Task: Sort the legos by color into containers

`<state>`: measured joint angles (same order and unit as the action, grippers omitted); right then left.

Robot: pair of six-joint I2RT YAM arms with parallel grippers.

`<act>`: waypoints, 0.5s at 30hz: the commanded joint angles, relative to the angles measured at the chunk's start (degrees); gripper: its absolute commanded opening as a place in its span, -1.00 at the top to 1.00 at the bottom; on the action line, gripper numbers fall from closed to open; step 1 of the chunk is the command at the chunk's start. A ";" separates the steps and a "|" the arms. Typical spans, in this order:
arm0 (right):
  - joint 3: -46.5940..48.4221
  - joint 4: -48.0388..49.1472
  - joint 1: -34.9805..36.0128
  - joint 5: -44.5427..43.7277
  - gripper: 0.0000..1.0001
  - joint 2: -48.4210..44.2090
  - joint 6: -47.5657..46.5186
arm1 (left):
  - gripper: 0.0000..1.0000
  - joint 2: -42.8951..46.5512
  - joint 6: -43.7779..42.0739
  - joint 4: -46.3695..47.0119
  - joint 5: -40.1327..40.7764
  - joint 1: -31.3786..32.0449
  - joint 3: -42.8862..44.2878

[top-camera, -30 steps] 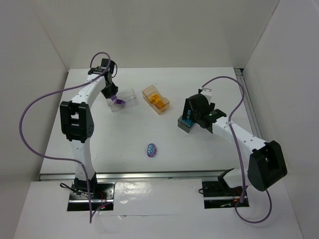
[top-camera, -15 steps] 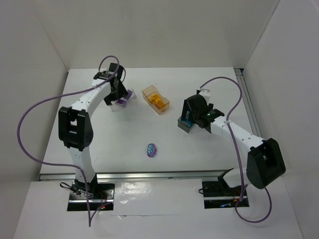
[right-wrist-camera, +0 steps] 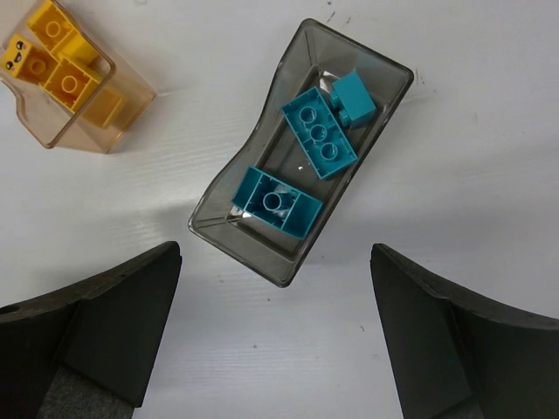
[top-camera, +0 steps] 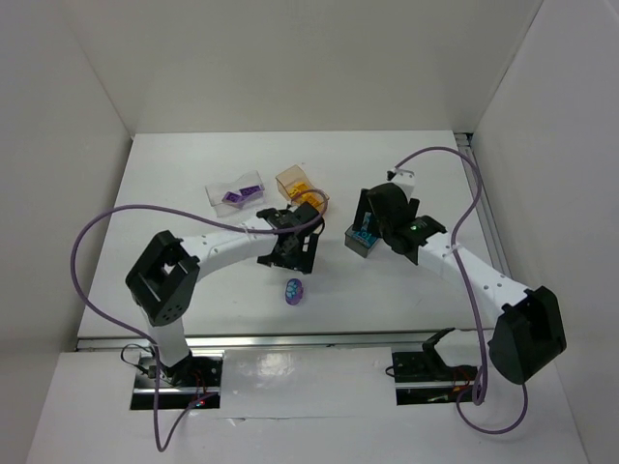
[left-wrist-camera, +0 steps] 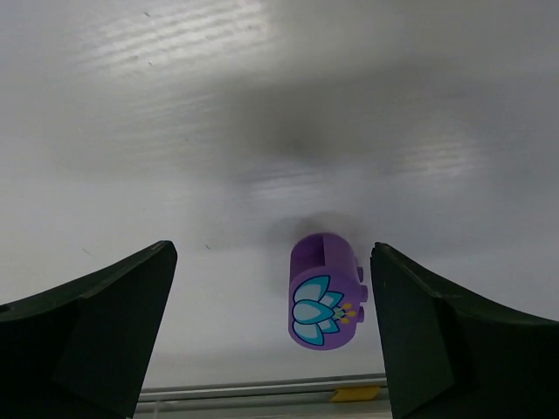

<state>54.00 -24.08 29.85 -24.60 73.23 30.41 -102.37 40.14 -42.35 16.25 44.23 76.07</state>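
My left pincer (left-wrist-camera: pixel 272 253) gapes wide, empty, with the rounded purple lego (left-wrist-camera: pixel 325 292) below, untouched. My right pincer (right-wrist-camera: pixel 275 253) is equally wide, empty over the grey bin (right-wrist-camera: pixel 258 254).

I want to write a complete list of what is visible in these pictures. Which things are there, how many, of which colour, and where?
White table: one, white, under everything.
Amber-orange see-through plastic bin: one, far middle of the table.
Yellow plastic bricks: about four, inside the amber bin.
Smoky grey see-through plastic bin: one, right of the amber bin.
Cyan plastic bricks: three, inside the grey bin.
Clear whitish plastic bin: one, far left.
Purple plastic bricks: number unclear, inside the clear bin.
Rounded purple piece with blue flower pattern: one, loose, near middle.
Left gripper: open, over the rounded piece.
Right gripper: open, over the grey bin.
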 commanded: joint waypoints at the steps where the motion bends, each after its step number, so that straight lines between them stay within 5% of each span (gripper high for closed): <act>1: 1.02 -1.76 0.92 -2.03 -0.93 -2.22 0.61 | -1.00 -0.20 -2.96 1.13 2.03 1.12 -1.88; 15: 2.69 -2.29 1.97 -2.65 -0.93 -1.07 0.61 | -0.77 -4.77 -0.59 3.85 -4.56 7.63 -5.50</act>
<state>54.02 -24.93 30.79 -25.80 72.38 30.44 -106.39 38.15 -39.11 12.62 51.00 70.81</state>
